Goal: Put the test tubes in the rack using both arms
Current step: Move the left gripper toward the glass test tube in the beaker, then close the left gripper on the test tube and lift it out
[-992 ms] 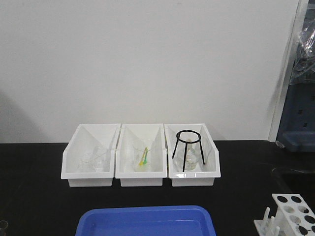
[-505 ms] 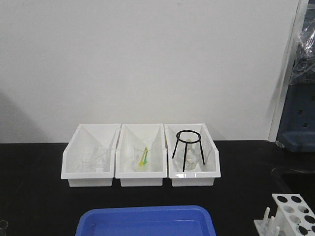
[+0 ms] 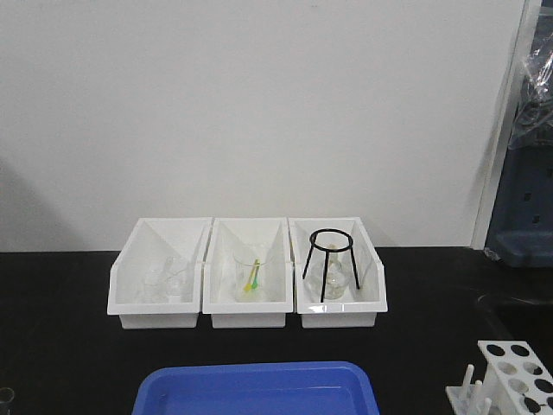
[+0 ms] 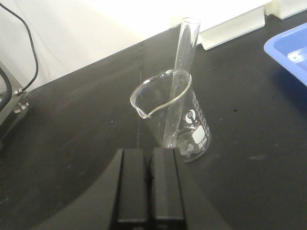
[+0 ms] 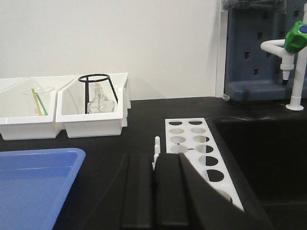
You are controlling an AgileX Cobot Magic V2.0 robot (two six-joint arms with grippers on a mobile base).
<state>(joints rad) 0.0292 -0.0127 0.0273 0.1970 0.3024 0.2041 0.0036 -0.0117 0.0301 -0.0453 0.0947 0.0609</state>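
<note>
Nothing has moved in the front view since one second ago: the three white bins [image 3: 246, 313], the blue tray [image 3: 255, 387] and the rack [image 3: 517, 367] stand exactly as they stood. From this I judge that the transfer has not begun yet, and both pickups are still to be done.

That front view gives only a sliver of glass at its lower left corner. The left wrist view shows it whole: one test tube [image 4: 181, 76] leans inside a beaker [image 4: 199, 129] near the front left edge of the tabletop [image 4: 72, 120], its mouth well above the beaker rim. My left claw [image 4: 149, 155] is pressed together and holds nothing, with its tips just before the beaker.

Only the right wrist view shows my right claw [image 5: 153, 165], also pressed together and empty. The rack lies just beyond its tips at the front right edge of the tabletop, and the holes I can see carry no tube.
</note>
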